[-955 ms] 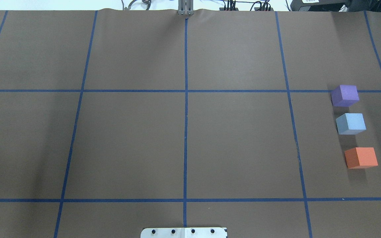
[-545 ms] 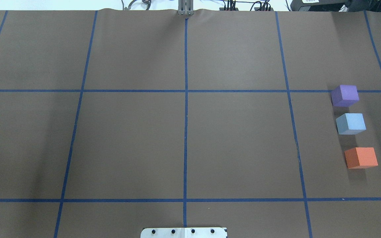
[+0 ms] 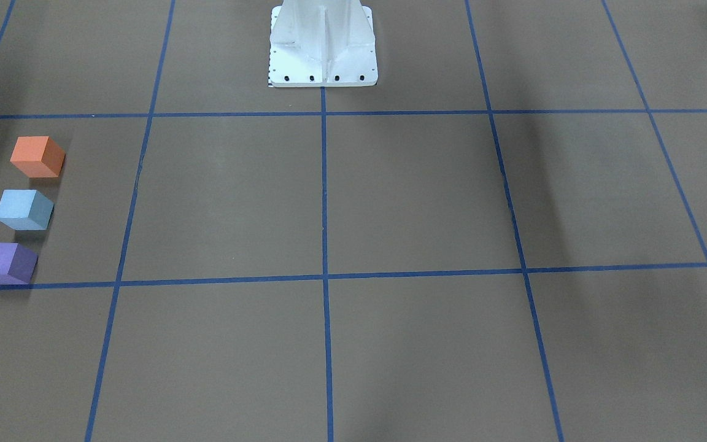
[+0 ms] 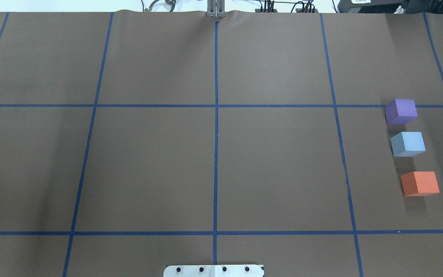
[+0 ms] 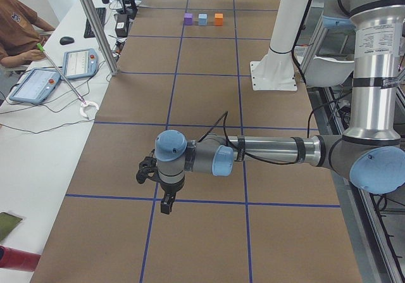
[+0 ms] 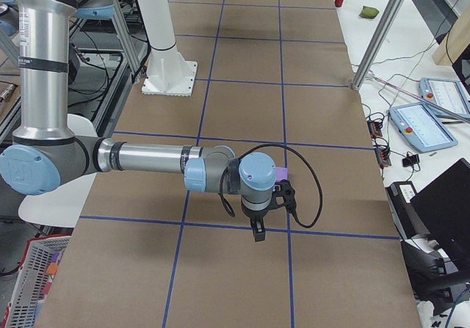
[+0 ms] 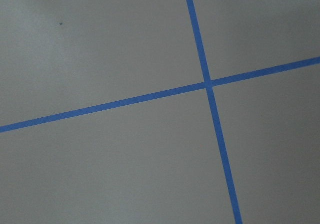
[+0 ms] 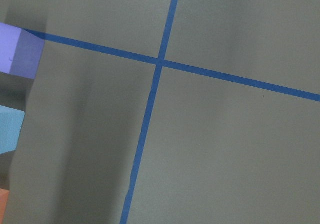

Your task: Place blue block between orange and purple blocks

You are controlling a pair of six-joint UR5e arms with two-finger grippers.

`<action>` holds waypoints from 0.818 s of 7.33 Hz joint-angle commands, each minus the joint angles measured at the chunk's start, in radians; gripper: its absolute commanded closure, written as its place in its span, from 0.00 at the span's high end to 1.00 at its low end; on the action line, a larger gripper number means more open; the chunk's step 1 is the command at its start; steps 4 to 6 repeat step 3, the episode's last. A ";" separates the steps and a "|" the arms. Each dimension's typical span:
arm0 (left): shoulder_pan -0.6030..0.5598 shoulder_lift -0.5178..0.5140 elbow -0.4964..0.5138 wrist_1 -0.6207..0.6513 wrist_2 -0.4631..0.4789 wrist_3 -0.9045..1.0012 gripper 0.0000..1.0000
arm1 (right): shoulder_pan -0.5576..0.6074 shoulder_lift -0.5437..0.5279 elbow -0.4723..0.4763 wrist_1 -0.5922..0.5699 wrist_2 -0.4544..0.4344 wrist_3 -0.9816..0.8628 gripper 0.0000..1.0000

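The blue block [image 4: 408, 143] sits on the table between the purple block [image 4: 401, 111] and the orange block [image 4: 420, 183], in one line at the table's right side, with small gaps between them. The front-facing view shows the same row: orange [image 3: 37, 156], blue [image 3: 23, 209], purple [image 3: 5, 263]. My left gripper [image 5: 166, 204] shows only in the exterior left view, far from the blocks and pointing down. My right gripper [image 6: 257, 234] shows only in the exterior right view, above the table near the purple block [image 6: 283, 174]. I cannot tell whether either is open or shut.
The brown table cover [image 4: 214, 161] carries a grid of blue tape lines. The white robot base [image 3: 323, 46] stands at the table's near-robot edge. An operator [image 5: 19, 33] sits with tablets at a side table beyond the far edge.
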 commanded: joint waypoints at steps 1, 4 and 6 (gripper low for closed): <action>0.000 0.000 0.000 0.000 0.000 0.000 1.00 | 0.000 0.000 0.000 0.000 0.003 0.000 1.00; 0.000 0.000 0.003 0.000 0.000 -0.002 1.00 | 0.000 0.002 0.000 0.000 0.003 0.000 1.00; 0.000 0.000 0.003 0.000 0.000 -0.002 1.00 | 0.000 0.002 0.000 0.000 0.003 0.000 1.00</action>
